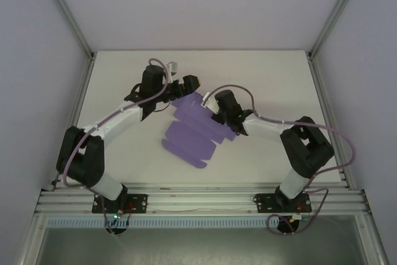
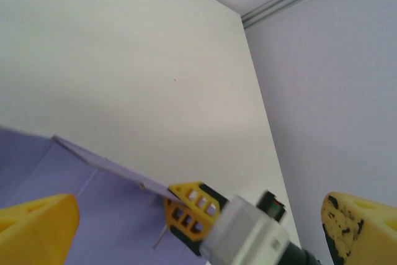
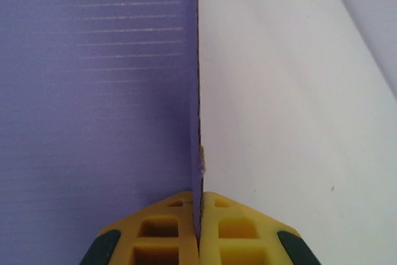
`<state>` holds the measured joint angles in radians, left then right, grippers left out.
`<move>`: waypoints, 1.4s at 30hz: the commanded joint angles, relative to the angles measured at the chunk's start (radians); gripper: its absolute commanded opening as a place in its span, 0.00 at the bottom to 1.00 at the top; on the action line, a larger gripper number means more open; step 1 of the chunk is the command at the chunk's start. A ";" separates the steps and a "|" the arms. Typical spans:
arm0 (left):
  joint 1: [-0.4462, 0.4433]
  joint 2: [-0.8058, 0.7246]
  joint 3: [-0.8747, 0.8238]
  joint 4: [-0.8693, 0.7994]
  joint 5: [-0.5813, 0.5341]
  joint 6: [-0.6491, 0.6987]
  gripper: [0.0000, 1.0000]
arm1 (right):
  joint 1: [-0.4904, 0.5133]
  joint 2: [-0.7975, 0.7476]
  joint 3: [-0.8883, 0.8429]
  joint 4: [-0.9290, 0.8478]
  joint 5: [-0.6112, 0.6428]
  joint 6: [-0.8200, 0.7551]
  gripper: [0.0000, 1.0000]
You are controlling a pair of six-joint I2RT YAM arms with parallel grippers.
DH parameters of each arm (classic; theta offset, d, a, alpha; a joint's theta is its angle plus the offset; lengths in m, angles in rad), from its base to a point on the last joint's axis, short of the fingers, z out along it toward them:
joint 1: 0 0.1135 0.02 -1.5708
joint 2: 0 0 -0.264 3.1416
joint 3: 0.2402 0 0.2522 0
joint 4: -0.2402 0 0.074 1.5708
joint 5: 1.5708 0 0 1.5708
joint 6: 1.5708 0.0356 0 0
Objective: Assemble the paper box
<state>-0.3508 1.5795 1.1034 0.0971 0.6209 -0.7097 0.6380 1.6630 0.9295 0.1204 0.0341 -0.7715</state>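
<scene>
Top view: the right arm [image 1: 267, 127] is covering the sheet's [image 1: 189, 138] right margin, and the right gripper [image 1: 209, 101] is appearing too small and dark for its jaws to be read. The left gripper [image 1: 184, 88] is overlapping the sheet's far end, hiding that corner. Left wrist view: the bottom edge is cutting off the 2 left fingers [image 2: 37, 224]; the sheet is running past the left and bottom edges; the right gripper's grey body is appearing blurred. Right wrist view: the bottom edge is cutting off the 2 right fingers [image 3: 164, 228], and the sheet is running off the top and left edges.
</scene>
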 commanded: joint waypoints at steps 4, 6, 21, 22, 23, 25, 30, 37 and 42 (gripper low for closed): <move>0.026 0.098 0.136 -0.173 -0.128 0.051 1.00 | -0.003 -0.062 -0.029 0.051 -0.011 -0.016 0.00; 0.030 0.127 0.166 -0.193 -0.132 0.067 1.00 | -0.003 -0.072 -0.030 0.037 -0.035 -0.019 0.00; 0.005 0.166 0.183 -0.242 -0.087 0.120 0.12 | -0.003 -0.053 0.024 0.019 0.038 0.007 0.00; -0.001 0.161 0.173 -0.241 -0.074 0.129 0.11 | -0.003 -0.052 0.029 0.015 0.041 0.014 0.00; -0.009 0.156 0.163 -0.237 -0.065 0.132 0.11 | -0.002 -0.054 0.034 0.009 0.042 0.017 0.00; -0.027 0.149 0.142 -0.215 -0.049 0.136 0.11 | -0.003 -0.061 0.038 0.004 0.035 0.020 0.00; -0.066 0.166 0.143 -0.177 -0.030 0.142 0.11 | -0.003 -0.068 0.044 -0.012 0.010 0.023 0.00; -0.089 0.205 0.158 -0.066 -0.008 0.080 0.26 | 0.007 -0.084 0.017 0.004 -0.033 0.011 0.00; -0.096 0.226 0.140 0.029 0.040 0.026 0.37 | 0.011 -0.097 0.013 -0.002 -0.021 0.009 0.00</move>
<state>-0.4240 1.7847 1.2480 -0.0074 0.5865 -0.6476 0.6353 1.5936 0.9470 0.1196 0.0463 -0.7589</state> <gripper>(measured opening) 0.370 0.049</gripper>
